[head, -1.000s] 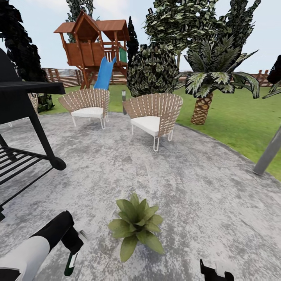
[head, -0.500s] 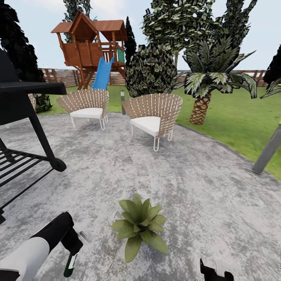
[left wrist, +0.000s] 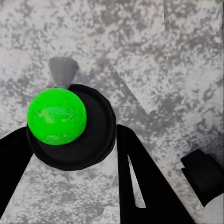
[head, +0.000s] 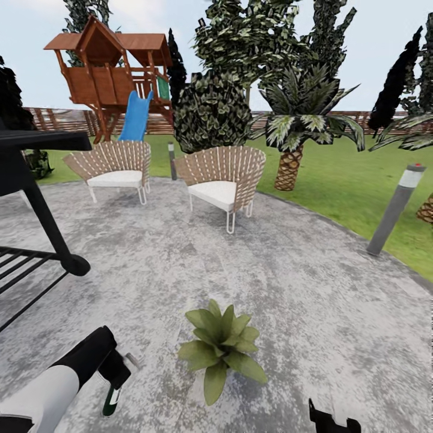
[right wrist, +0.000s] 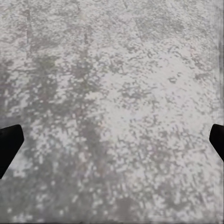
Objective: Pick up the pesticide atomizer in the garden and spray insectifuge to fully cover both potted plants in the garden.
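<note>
Two wicker chairs stand at the far side of the grey round patio (head: 288, 313), which takes up most of the head view: one chair (head: 224, 180) at about 12 o'clock and the other (head: 113, 169) at 11 o'clock, a small gap apart from each other. Green lawn (head: 337, 186) curves around the patio from 1 to 3 o'clock, with a scaly-trunked palm (head: 297, 135) and a dark leafy bush (head: 210, 111) behind the chairs. A wooden play tower (head: 111, 75) with a blue slide (head: 135, 117) rises at 11 o'clock before a brown slatted fence (head: 57, 119). A black metal frame (head: 36, 198) fills the 9 o'clock edge. A grey bollard lamp (head: 394, 207) leans at 3 o'clock on the patio's rim.

One potted plant (head: 221, 349), a low rosette of pointed green leaves, sits on the patio at 6 o'clock; its pot is hidden beneath the leaves, and I cannot make out any whitish specks on them.

At 7 o'clock the left tool (head: 114, 376) hangs from its white and black arm, pinching the pesticide atomizer (head: 110, 402), whose dark green body points down toward the paving, near the plant but apart from it. In the left wrist view the bottle's bright green round end (left wrist: 56, 116) sits between the black fingers (left wrist: 140, 182).

The right tool (head: 332, 420) peeks in at 5 o'clock; in its wrist view the black fingertips (right wrist: 8, 144) sit at opposite edges, spread wide over bare paving (right wrist: 112, 112).
</note>
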Controlling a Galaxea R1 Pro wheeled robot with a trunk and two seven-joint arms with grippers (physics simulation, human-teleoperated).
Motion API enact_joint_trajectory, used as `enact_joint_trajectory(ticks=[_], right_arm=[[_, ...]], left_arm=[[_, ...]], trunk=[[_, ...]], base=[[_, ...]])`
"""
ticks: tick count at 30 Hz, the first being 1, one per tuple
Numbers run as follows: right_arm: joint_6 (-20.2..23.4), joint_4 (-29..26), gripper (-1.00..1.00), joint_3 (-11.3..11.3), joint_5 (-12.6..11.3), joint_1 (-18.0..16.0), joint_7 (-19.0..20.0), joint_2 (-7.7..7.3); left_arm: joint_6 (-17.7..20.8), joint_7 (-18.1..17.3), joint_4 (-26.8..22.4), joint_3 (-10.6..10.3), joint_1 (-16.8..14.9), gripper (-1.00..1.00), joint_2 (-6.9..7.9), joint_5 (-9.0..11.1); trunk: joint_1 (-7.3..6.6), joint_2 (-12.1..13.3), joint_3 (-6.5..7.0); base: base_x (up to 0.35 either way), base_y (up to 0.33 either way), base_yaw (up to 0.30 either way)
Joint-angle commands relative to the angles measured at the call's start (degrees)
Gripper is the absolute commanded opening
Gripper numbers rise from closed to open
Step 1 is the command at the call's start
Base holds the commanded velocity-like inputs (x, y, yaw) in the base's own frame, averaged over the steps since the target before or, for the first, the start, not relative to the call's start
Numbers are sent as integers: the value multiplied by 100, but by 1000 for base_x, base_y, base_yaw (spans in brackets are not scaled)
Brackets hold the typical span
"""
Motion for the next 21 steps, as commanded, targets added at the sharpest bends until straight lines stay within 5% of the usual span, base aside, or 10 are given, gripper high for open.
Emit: enact_joint_trajectory(ticks=[1, 11, 21], right_arm=[[-10, -1, 100, 50, -20, -3, -41, -9], [-10, 4, 100, 51, -18, -3, -47, -51], [-11, -10, 100, 50, -31, -3, -46, -35]], left_arm=[[-107, -45, -12, -14, 0, -100, -15, -45], [-221, -29, 4, -23, 23, -100, -285, -43], [-211, -27, -7, -14, 17, -100, -297, -49]], trunk=[[-1, -2, -4], [-1, -2, -3], [-1, -2, -2]], base=[[34, 240, -74], [94, 154, -8], [1, 1, -101]])
